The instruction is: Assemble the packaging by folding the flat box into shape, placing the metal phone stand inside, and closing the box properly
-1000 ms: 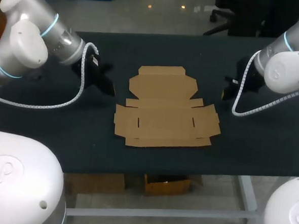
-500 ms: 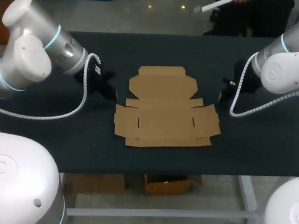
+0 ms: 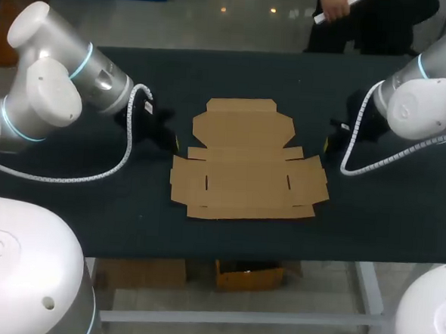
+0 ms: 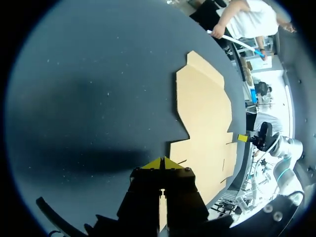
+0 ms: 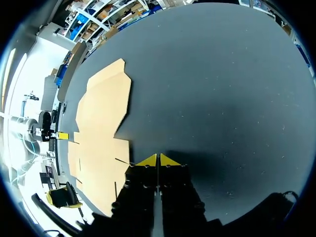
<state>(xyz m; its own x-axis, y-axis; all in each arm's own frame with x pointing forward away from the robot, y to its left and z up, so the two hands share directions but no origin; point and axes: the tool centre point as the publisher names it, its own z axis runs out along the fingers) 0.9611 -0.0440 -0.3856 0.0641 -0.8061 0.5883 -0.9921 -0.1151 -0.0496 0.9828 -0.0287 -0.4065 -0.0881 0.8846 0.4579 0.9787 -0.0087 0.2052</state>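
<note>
And there you had it, the flat box (image 3: 248, 159) spread wide open in the middle of the table (image 3: 236, 73), not a crease raised, its narrower lid panel pointing to the far side and the broader part with its side flaps nearer your base. You had set one arm at each flank: your left gripper (image 4: 161, 163) sat just beside the box's left edge, low over the cloth, right about where the narrow panel steps out into the wide one, and your right gripper (image 5: 158, 160) mirrored it just off the right edge. That pairing looked deliberate, with both sides covered so the side flaps could be lifted together and the cardboard kept from skating away. Now the jaws: on both arms the yellow tips were pressed together, no gap at all and nothing caught between them. Neither touched the cardboard as far as the wrist views showed. To my eye, closed tips like that made a slim wedge, handy for nudging or slipping under an edge. The metal phone stand was nowhere in view.
</note>
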